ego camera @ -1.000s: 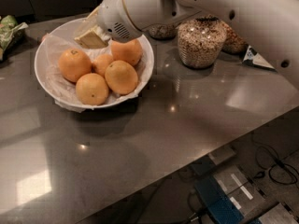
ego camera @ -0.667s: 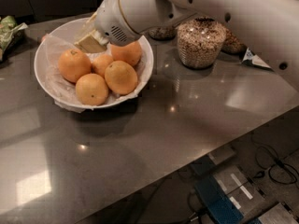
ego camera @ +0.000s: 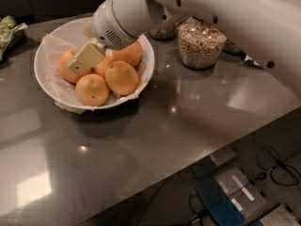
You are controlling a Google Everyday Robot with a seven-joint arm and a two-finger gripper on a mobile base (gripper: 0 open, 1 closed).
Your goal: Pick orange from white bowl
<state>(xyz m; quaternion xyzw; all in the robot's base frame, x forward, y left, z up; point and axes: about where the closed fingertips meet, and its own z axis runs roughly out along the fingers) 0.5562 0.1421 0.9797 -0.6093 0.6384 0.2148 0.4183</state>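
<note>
Since the earlier frame the gripper [ego camera: 84, 58] has barely moved and is still over the white bowl [ego camera: 66, 32], near the bench's [ego camera: 141, 140] back left corner. It sits over the orange [ego camera: 62, 63] on the bowl's left side, apparently touching it; it is open. A good grasp would centre on that fruit, clear of the other oranges [ego camera: 121, 77], then lift straight up. The grain jar [ego camera: 200, 44] crowds the back edge; open bench lies toward the front edge.
</note>
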